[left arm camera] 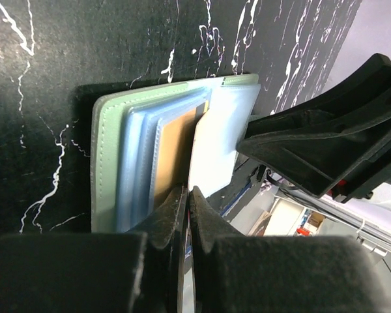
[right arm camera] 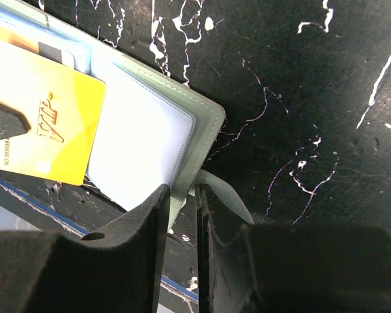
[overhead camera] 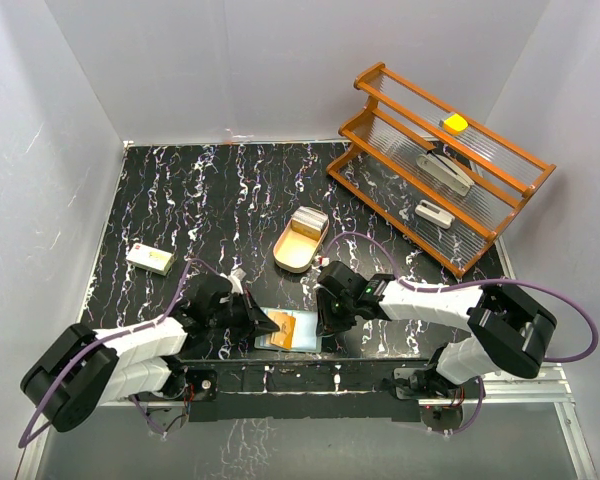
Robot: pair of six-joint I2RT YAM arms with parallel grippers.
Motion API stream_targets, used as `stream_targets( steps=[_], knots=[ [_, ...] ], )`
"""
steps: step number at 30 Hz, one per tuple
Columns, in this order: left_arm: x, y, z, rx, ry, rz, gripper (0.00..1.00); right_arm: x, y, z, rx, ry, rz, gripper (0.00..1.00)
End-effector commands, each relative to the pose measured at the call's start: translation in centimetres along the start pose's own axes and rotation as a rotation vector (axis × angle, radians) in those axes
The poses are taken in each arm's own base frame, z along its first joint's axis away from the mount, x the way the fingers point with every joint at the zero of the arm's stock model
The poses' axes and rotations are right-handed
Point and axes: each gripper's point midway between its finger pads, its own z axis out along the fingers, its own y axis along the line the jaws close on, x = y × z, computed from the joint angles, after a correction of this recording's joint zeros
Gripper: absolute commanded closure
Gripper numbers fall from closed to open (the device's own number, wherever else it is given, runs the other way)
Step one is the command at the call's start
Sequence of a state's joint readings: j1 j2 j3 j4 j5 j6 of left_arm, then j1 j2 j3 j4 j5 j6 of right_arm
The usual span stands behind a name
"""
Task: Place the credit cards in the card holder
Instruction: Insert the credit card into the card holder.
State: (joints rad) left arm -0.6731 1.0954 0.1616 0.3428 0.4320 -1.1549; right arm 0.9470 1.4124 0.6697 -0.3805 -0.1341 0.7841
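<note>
— What is on the table [overhead camera: 210, 200]?
— It is a black slab veined white like marble. At its near edge the holder [right arm camera: 150, 143] lies open and flat. It has a soft muted-green cover with stitched, rounded corners, and smooth pale blue pockets inside.

— And the card [right arm camera: 52, 124]?
— It is thin, glossy and orange-yellow, printed "VIP". It is held above the holder's translucent sleeves, with one end poking past the holder's edge.

— How do the grippers stand?
— The left gripper [left arm camera: 188, 199], on the holder's left, has its black fingers pressed together on that card's edge. The right gripper [right arm camera: 182, 195], on the holder's right, straddles the holder's green rim with only a narrow gap between its fingers. The strap [right arm camera: 225, 199] curls just beside them.

— Are there any containers?
— Just beyond the holder is an oval tan wooden tray [overhead camera: 292, 250] with a pale stack [overhead camera: 311, 218] of cards at its far end. Well beyond the holder to the right, an orange rack [overhead camera: 380, 140] with ribbed clear shelves carries a yellow piece [overhead camera: 455, 122] and pale oblong items [overhead camera: 446, 170]. Beyond the holder to the left lies a small white box [overhead camera: 150, 258].
</note>
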Motion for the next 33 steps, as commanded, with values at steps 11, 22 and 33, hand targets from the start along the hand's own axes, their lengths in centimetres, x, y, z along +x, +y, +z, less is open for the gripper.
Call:
stream_targets(
  steps=[11, 22, 33],
  knots=[
    [-0.3, 1.1, 1.1, -0.099, -0.003, 0.100, 1.00, 0.2, -1.3, 0.6, 0.039, -0.022, -0.021, 0.80],
    [-0.3, 1.1, 1.7, -0.122, -0.040, 0.111, 1.00, 0.6, -1.4, 0.9, 0.029, -0.017, 0.002, 0.80],
    [-0.1, 1.6, 2.3, -0.174, -0.070, 0.125, 1.00, 0.7, -1.5, 0.7, 0.017, -0.032, 0.015, 0.81]
  ],
)
